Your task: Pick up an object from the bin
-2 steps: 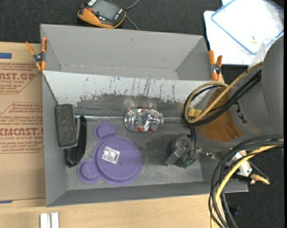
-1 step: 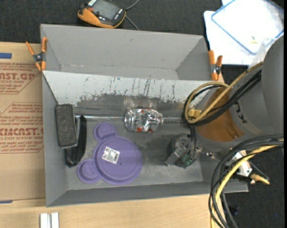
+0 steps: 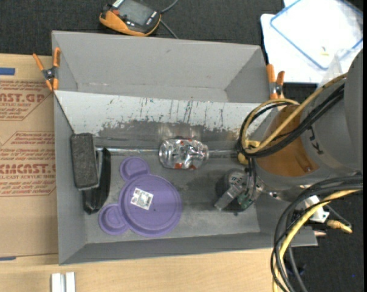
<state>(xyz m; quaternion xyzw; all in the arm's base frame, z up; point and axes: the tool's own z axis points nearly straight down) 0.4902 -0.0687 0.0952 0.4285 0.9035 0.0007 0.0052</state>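
Gripper low over bare floor, right end of grey metal bin; open or closed, cannot tell. Purple mouse-eared plastic lid left, crinkled clear wrapper up-left, both apart. Risk: grasping nothing; flat lid slips.

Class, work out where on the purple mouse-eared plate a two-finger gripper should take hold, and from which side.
Probably the purple plate's rim nearest the gripper, from above: it lies flat and looks too wide to span, and the floor there is bare, while its ears crowd the black thing.
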